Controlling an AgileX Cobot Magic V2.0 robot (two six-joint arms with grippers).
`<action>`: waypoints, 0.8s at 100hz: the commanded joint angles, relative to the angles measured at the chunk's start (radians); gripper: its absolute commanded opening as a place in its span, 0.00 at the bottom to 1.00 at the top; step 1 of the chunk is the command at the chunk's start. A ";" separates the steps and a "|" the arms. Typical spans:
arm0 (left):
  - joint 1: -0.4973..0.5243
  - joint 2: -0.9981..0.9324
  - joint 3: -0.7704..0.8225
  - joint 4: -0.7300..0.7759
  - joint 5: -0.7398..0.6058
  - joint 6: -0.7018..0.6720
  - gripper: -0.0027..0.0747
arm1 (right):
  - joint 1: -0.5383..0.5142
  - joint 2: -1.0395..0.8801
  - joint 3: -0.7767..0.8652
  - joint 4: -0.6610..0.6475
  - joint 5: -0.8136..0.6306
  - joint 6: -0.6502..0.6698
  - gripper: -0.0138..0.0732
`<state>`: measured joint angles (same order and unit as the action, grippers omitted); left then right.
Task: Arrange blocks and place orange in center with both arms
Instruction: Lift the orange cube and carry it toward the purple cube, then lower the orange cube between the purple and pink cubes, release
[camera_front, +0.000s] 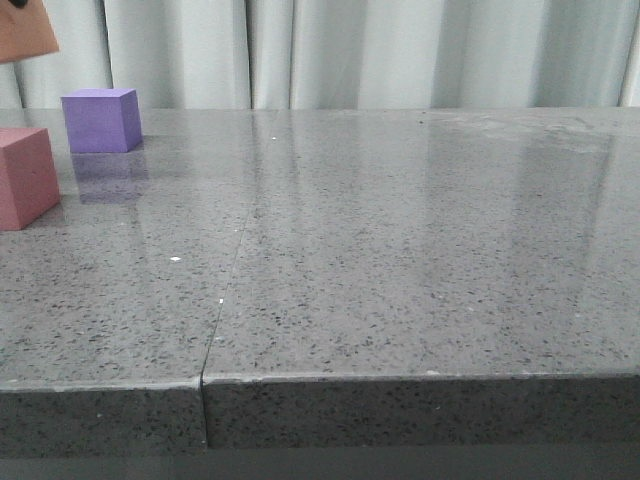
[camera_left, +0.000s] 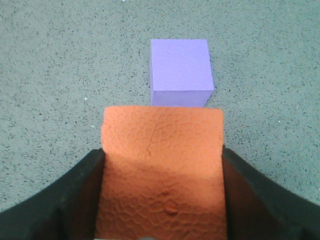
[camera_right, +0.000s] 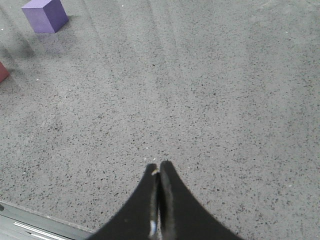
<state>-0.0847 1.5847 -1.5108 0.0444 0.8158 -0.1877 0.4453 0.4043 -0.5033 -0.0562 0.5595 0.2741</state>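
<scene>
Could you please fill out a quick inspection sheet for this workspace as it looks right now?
Surface: grey speckled stone tabletop, glossy, with a seam running front to back.
Job's things: purple cube and pink-red cube standing apart at far left; orange cube held above the table.
Clutter: nothing seen.
Grippers: left gripper shut on the orange cube; right gripper shut, empty.
Cables: nothing seen.
Surroundings: pale curtain behind the table.
</scene>
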 joint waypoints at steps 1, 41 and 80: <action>-0.003 -0.045 0.014 0.002 -0.128 -0.033 0.41 | -0.001 0.004 -0.025 -0.012 -0.078 -0.008 0.09; -0.034 0.016 0.066 0.002 -0.225 -0.033 0.37 | -0.001 0.004 -0.025 -0.012 -0.078 -0.008 0.09; -0.058 0.121 0.066 -0.001 -0.233 -0.054 0.37 | -0.001 0.004 -0.025 -0.012 -0.078 -0.008 0.09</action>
<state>-0.1358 1.7369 -1.4161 0.0462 0.6427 -0.2258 0.4453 0.4043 -0.5033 -0.0562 0.5595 0.2741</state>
